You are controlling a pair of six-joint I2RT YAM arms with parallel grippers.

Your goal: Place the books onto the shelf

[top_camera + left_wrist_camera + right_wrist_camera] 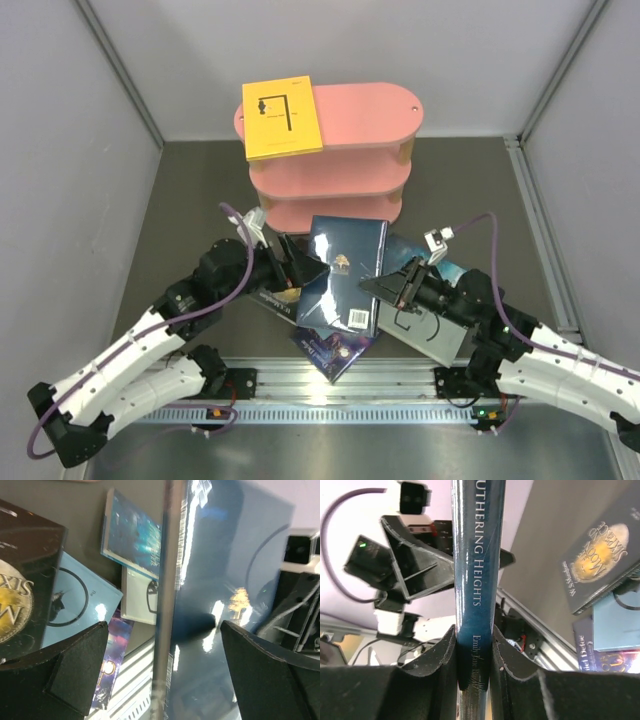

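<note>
The right gripper (474,632) is closed on the spine of the navy book (345,260) and holds it lifted over the table (180,200), just in front of the pink shelf (370,110). The left gripper (164,625) has its jaws wide apart, one on each side of this book's edge, and grips nothing. A yellow book (282,118) lies flat on the top board of the shelf, at its left end. On the table, below the arms, lie a black book (20,590) with a gold moon, a light blue book (75,600), a teal book (132,535), a grey-white book (425,325) and a purple book (335,352), partly one over another.
</note>
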